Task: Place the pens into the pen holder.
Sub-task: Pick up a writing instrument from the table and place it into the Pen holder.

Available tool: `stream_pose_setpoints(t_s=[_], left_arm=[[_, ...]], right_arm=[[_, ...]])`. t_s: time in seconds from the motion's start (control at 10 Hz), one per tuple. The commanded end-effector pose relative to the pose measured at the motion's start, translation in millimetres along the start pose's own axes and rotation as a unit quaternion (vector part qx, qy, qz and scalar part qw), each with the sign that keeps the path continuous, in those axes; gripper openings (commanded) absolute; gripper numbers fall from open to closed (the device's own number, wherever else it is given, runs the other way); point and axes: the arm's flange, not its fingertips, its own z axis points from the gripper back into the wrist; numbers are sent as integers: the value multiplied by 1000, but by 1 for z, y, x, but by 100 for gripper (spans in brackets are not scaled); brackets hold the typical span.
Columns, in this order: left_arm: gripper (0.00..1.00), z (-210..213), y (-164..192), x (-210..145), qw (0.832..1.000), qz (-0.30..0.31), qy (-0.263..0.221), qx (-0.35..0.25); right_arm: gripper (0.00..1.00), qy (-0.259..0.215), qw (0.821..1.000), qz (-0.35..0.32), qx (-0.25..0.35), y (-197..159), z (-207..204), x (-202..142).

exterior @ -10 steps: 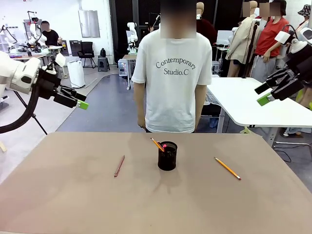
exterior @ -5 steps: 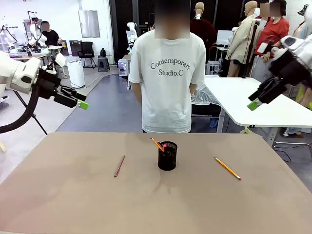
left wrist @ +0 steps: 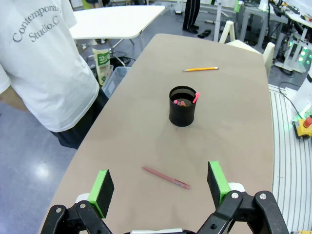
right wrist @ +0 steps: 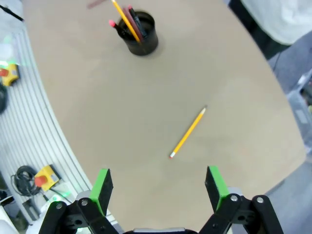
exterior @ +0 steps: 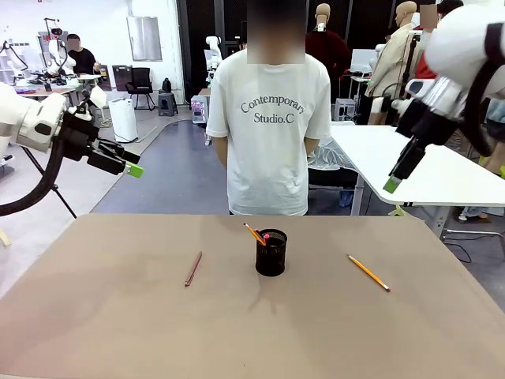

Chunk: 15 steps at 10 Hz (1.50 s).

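Hovering high above the tabletop (exterior: 252,339), both tools are empty, jaws spread wide. The left tool (left wrist: 161,184) looks down so that the reddish-brown pen (left wrist: 165,176) lies between its green pads in the wrist view, far below. The right tool (right wrist: 158,186) frames the loose yellow pencil (right wrist: 188,132) the same way. That pairing suggests each arm is lined up on the pen on its own side, with nothing touched yet.

Farther in, both loose pens lie flat on the tabletop, well apart from the pen holder (exterior: 271,253). It stands upright at the middle, between them. It already carries a yellow-orange pencil (exterior: 254,234) and a dark pen (exterior: 266,236) with a pink end. These lean out over the rim, probably because they are longer than the cup is deep. Beyond the far edge a person (exterior: 272,134) stands back from the tabletop, apparently leaving the work to the arms.

How many sticks sit in the holder is hard to tell, since the black mesh hides their lower parts. The right wrist view is soft with blur, but the pencil's tip and eraser end can still be told apart there. In the front view the right arm is cut off by the picture's edge.
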Motion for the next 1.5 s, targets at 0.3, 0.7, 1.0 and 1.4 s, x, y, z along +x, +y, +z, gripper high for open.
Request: stream_pose_setpoints(t_s=[0.3, 0.7, 1.0, 1.4], left_arm=[[100, 1, 1, 2, 1000, -1, 0, 1], [100, 1, 1, 2, 1000, -1, 0, 1], [100, 1, 1, 2, 1000, -1, 0, 1], [100, 1, 1, 2, 1000, -1, 0, 1]], right_arm=[[100, 62, 996, -41, -39, -26, -66, 8], [100, 57, 998, -26, -19, -29, -66, 8], [100, 56, 998, -27, -22, -31, -70, 6], [100, 62, 989, -132, 14, -51, -123, 37]])
